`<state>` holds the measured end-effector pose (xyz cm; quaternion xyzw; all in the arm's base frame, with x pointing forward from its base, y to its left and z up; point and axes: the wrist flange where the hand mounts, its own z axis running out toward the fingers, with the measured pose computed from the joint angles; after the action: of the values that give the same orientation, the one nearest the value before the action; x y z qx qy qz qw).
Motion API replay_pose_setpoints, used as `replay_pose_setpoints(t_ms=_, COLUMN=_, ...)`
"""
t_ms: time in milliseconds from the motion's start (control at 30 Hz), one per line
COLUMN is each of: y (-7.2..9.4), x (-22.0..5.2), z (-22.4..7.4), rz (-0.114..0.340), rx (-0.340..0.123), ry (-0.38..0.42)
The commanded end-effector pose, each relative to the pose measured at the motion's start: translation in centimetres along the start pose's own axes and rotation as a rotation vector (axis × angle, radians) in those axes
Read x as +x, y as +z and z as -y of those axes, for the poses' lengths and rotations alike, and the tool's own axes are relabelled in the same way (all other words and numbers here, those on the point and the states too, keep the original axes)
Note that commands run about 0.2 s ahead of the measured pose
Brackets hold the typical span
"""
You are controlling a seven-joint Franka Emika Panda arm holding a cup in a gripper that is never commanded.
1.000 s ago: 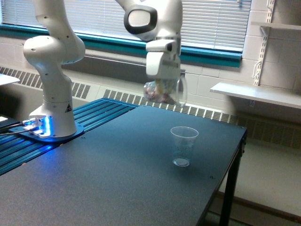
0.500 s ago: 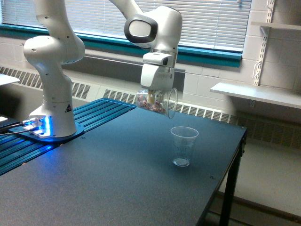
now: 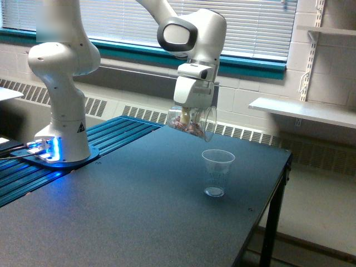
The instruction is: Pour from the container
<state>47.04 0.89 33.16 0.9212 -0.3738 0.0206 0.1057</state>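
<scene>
**Container held tilted above the table, short of the empty cup**

From my remote station I logged the following in the exterior view; the gripper hung below the white arm and was clamped on the container, its fingers largely hidden behind the clear wall; the container lay tipped close to its side, mouth turned toward the view's right and slightly downward; reddish-brown and pale pieces sat along its lower wall, near the base end; I saw none at the rim and none falling.

The cup stood upright on the dark table, below the container and a little toward the view's right; the two were apart, with clear air between them; the cup appeared empty, though its bottom was too small for me to judge with certainty.

The arm's base stood at the view's left on a blue ribbed platform, with a blue light glowing at its foot; window blinds ran behind the arm; a shelf was fixed to the wall at the view's right.
</scene>
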Motion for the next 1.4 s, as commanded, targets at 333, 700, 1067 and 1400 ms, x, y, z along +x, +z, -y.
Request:
replay_pose_setpoints(t_ms=333, y=1.3, x=-3.5, z=2.0, rz=0.009, rx=-0.047, ry=-0.047)
replay_pose_setpoints(t_ms=700, y=2.2, x=-3.8, z=2.3, rz=0.023, rx=-0.069, ry=-0.047)
replay_pose_setpoints(t_ms=1067, y=2.4, x=-2.7, z=2.4, rz=0.066, rx=-0.072, ry=-0.012)
replay_pose_setpoints(t_ms=1400, y=2.4, x=-2.3, z=2.6, rz=0.091, rx=-0.080, ry=0.006)
